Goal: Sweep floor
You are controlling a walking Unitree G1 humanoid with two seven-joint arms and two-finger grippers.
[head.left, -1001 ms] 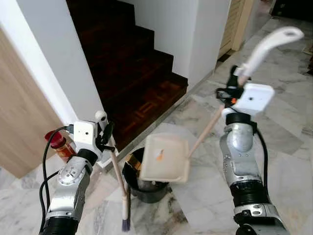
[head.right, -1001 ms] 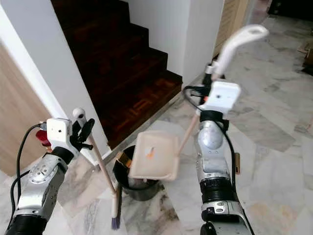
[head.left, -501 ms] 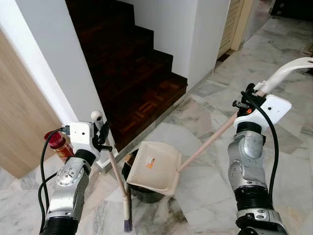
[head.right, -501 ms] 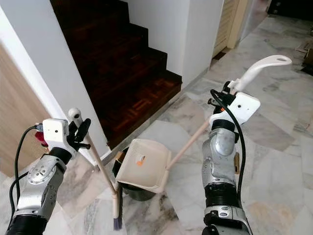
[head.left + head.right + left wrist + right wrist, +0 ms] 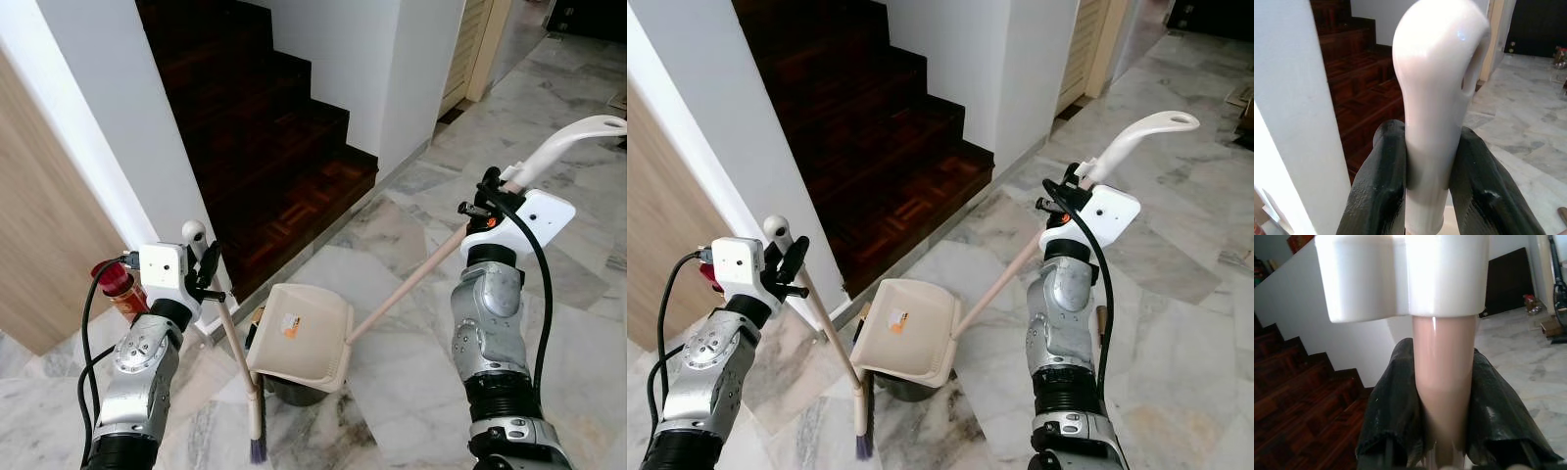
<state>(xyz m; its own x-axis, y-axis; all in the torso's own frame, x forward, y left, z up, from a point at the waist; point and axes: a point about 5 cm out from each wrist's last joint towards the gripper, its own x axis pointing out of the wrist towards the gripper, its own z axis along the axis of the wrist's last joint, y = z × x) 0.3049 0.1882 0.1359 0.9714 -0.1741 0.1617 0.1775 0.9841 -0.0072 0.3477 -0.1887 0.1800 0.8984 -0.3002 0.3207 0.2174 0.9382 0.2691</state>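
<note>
Here we are holding the broom [image 5: 242, 367] in the left gripper [image 5: 203, 272], jaws clamped on its white handle top, bristles touching the marble floor [image 5: 411, 392]. Beyond it, the dustpan [image 5: 302, 336] is hanging tilted over the black bin [image 5: 294, 394]; we are tipping it slowly, mouth over the rim. Farther up, the right gripper [image 5: 493, 189] is clamping its long handle.

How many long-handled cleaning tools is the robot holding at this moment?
2. A broom is in the left hand, bristles down near the black bin. A dustpan on its long handle is in the right hand, above that bin.
</note>
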